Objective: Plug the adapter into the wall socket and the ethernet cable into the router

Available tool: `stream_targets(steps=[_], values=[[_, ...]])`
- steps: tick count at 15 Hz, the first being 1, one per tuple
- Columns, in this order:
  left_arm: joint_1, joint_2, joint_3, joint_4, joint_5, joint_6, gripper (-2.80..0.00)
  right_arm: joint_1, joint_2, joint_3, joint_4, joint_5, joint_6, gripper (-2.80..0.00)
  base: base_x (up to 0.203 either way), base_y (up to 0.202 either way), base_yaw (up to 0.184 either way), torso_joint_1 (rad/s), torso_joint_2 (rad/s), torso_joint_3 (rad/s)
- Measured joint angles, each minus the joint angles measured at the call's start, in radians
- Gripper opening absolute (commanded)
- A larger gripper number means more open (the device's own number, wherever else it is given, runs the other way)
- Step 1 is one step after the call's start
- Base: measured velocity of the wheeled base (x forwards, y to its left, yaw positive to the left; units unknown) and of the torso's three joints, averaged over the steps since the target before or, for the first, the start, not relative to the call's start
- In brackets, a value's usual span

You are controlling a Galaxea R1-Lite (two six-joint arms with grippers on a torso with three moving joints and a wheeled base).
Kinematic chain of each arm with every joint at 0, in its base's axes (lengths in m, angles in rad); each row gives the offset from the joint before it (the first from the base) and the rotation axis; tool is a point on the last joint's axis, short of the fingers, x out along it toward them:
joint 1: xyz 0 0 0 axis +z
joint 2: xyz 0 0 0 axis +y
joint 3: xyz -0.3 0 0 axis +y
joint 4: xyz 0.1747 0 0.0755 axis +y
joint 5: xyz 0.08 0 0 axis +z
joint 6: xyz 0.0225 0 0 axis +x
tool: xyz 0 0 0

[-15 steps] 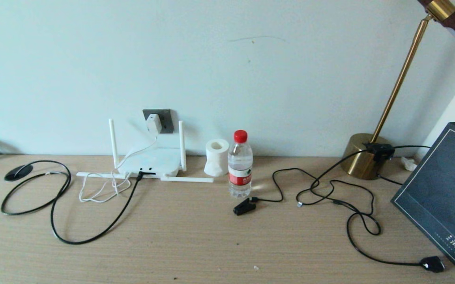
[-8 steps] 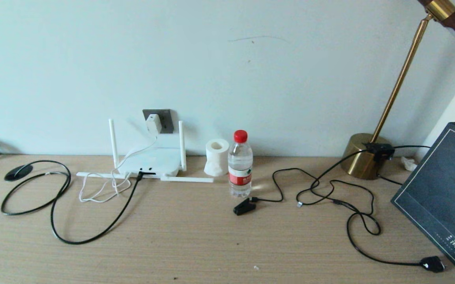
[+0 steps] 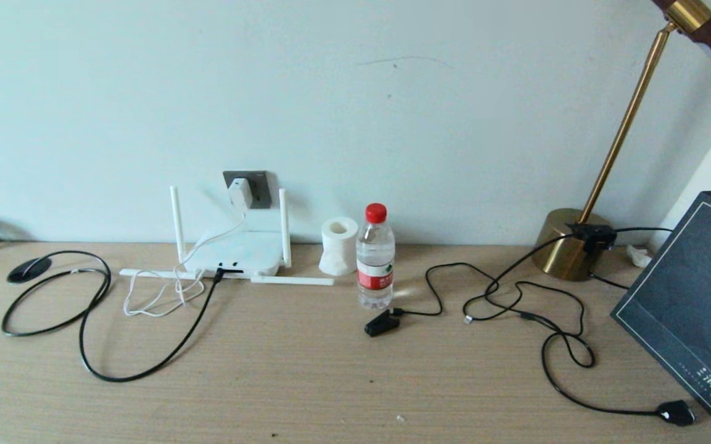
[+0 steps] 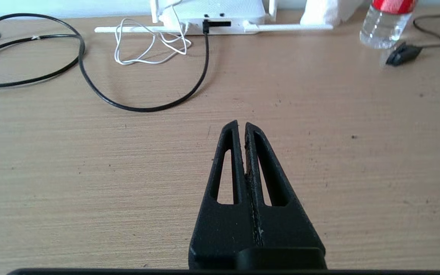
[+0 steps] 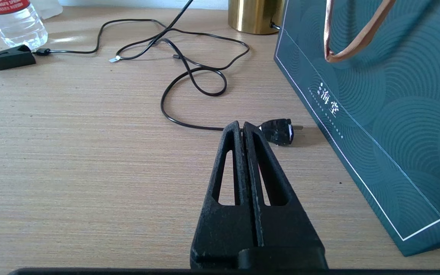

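The long wooden bench (image 3: pixel 330 370) runs against a pale wall, and both arms hang low over its near side, out of the head view. The left hand (image 4: pixel 241 126) points level across the bench toward the wall, its two black fingers pressed together and holding nothing. The right hand (image 5: pixel 239 125) sits the same way, closed and empty, with its tips just in front of a chunky black plug (image 5: pixel 278 131) lying on the wood beside a dark teal paper bag (image 3: pixel 688 308).

At the far right stands a brass lamp (image 3: pixel 568 243), its stem leaning up to the right. A thin black cord (image 3: pixel 515 296) loops across the bench from the lamp's base.

Left of centre, the router (image 3: pixel 238 254) lies flat against the wall, port side facing the near edge. Two antennas stand upright and two lie flat on the bench, stretched out to left and right. The ethernet cable (image 3: pixel 145 370) is plugged into the router's front slot; from there it sweeps toward the near edge, curves back and coils in a wide loop at the left. Above the router, the wall socket (image 3: pixel 259 188) holds the adapter (image 3: pixel 240 193), seated on its left half and sticking out from the wall, its white cord dropping to a loose bundle beside the router.

A water bottle (image 3: pixel 375 259) stands upright near the middle, a toilet roll (image 3: pixel 338 245) just behind it and a small black clip (image 3: pixel 382 323) in front.
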Motion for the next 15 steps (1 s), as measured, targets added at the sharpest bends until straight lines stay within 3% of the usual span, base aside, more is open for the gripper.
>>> stream_targets(steps=[11,15], values=[[0.001,-0.006,0.002,-0.005,0.001,-0.008,-2.8,0.0,0.0,0.0,0.002,0.012,-0.048,-2.8,0.0,0.0,0.0,0.0,0.0,0.0],[0.001,-0.006,0.002,-0.005,0.001,-0.008,-2.8,0.0,0.0,0.001,0.001,0.001,-0.007,-2.8,0.0,0.0,0.0,0.0,0.0,0.0]])
